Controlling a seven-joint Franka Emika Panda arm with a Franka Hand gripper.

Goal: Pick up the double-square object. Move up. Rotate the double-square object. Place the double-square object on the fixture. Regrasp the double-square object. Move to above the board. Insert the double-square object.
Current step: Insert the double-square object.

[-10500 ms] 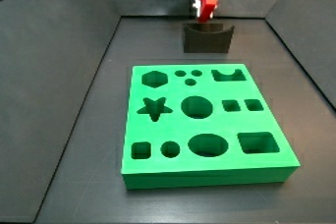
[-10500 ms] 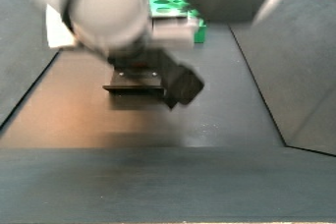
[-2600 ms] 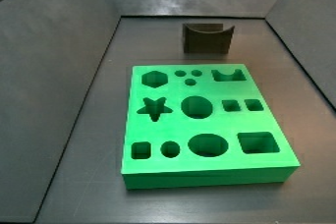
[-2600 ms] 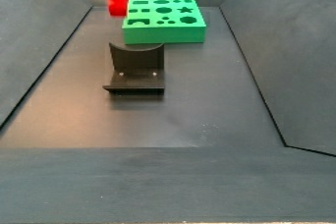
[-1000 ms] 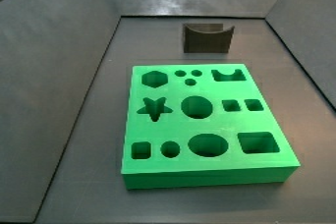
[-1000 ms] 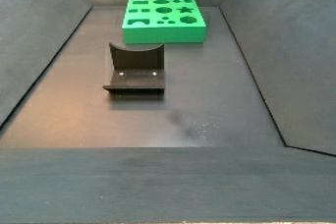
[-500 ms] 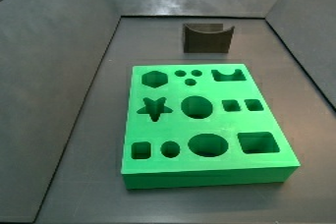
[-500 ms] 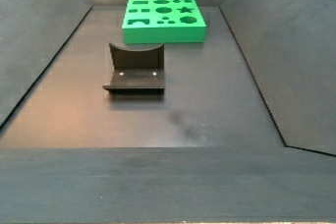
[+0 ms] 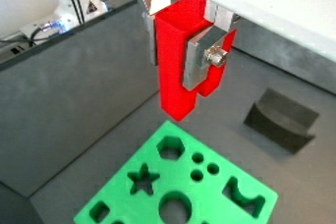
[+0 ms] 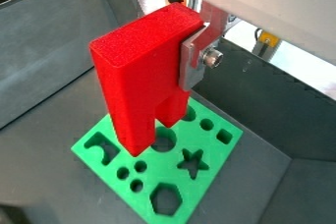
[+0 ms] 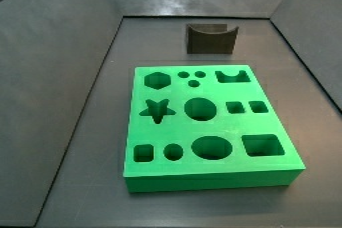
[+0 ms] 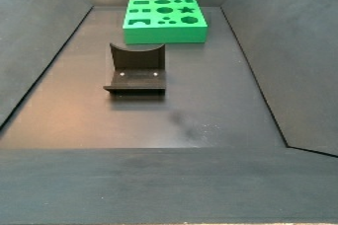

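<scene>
Pincer (image 9: 188, 43) clamped on the double-square object (image 9: 179, 61), high above the board (image 9: 184, 184); fixture (image 9: 284, 120) off beside it, path unobstructed.

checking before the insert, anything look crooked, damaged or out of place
Nothing stands out. The gripper holds the red block upright, high above the green board. The board lies flat and the fixture stands empty behind it.

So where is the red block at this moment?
In both wrist views the red block is held in the gripper, above the board; no side view shows it.
</scene>
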